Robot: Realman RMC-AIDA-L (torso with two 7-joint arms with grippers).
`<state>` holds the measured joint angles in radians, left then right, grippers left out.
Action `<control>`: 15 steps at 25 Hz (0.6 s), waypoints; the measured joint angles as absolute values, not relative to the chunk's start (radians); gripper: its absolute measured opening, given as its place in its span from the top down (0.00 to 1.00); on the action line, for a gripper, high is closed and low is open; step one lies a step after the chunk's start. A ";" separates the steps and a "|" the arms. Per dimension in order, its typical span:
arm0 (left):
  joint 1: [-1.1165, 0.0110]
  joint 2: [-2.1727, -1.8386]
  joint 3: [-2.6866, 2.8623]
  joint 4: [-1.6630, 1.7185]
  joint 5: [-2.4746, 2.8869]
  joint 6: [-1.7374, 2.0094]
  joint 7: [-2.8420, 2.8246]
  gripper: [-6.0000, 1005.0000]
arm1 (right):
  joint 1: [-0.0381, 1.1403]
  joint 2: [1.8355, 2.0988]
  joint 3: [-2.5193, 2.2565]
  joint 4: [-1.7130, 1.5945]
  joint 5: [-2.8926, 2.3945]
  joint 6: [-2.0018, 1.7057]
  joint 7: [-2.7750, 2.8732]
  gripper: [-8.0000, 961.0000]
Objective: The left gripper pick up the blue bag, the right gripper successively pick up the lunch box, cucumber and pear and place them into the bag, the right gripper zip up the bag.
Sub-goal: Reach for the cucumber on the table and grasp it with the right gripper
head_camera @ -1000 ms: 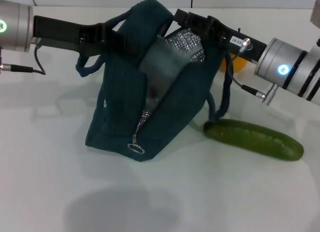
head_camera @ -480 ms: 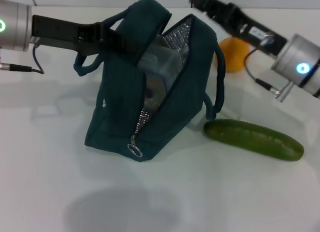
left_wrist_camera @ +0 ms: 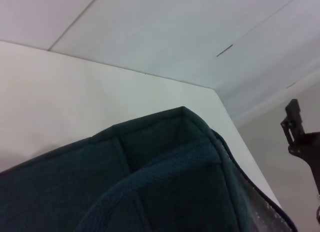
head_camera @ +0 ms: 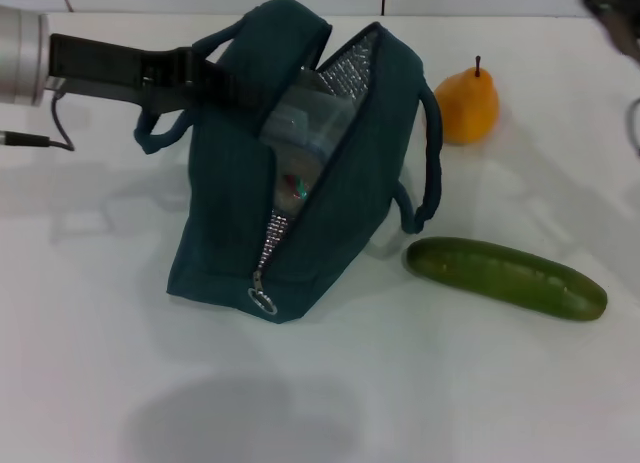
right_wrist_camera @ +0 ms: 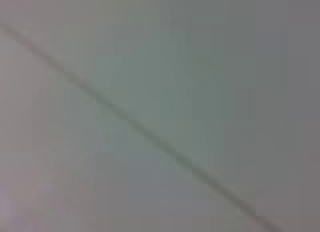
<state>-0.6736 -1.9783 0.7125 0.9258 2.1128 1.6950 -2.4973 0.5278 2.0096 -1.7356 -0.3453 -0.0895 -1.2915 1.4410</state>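
Holding the blue bag (head_camera: 290,173) by its left-side top edge, my left gripper (head_camera: 215,83) reaches in from nine o'clock with its fingers clamped on the fabric beside one loop handle, which keeps the mouth propped open toward twelve o'clock. Inside the opening, against the silver lining, the lunch box (head_camera: 305,133) sits tilted, its small red-and-blue label just visible lower down but too small for me to read any writing. Further right, the pear (head_camera: 467,105) stands upright at about two o'clock from the bag, stem up. The cucumber (head_camera: 505,276) lies on the table (head_camera: 100,363) at four o'clock from the bag, its long axis running roughly from ten to four o'clock, its near end just beside the bag's base. My right gripper is barely in view at the far upper right corner, so I cannot tell its state; it is the nearer arm, and I judge the cucumber lies below and inboard of it.
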 joint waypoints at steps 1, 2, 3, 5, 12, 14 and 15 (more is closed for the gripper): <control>-0.670 -1.976 0.712 0.926 2.112 1.695 -2.497 0.95 | 0.522 2.007 -1.719 -0.336 -0.090 -1.291 1.442 0.50; -0.667 -1.976 0.712 0.926 2.112 1.695 -2.497 0.95 | 0.517 2.000 -1.705 -0.316 -0.094 -1.292 1.436 0.47; -0.666 -1.976 0.712 0.926 2.112 1.695 -2.497 0.95 | 0.516 1.988 -1.701 -0.302 -0.104 -1.292 1.421 0.43; -0.665 -1.976 0.712 0.926 2.111 1.695 -2.497 0.95 | 0.517 1.966 -1.698 -0.284 -0.140 -1.285 1.377 0.36; -0.664 -1.976 0.712 0.927 2.111 1.694 -2.497 0.95 | 0.544 1.932 -1.695 -0.286 -0.309 -1.205 1.143 0.08; -0.664 -1.976 0.712 0.927 2.111 1.693 -2.497 0.95 | 0.549 1.928 -1.695 -0.301 -0.352 -1.206 1.100 0.08; -0.664 -1.976 0.712 0.927 2.111 1.692 -2.497 0.95 | 0.550 1.922 -1.695 -0.319 -0.386 -1.205 1.091 0.08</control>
<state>-0.6635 -1.9756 0.7117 0.9266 2.1105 1.6925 -2.4973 0.5499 1.9218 -1.6947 -0.3186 -0.3859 -1.2050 1.0912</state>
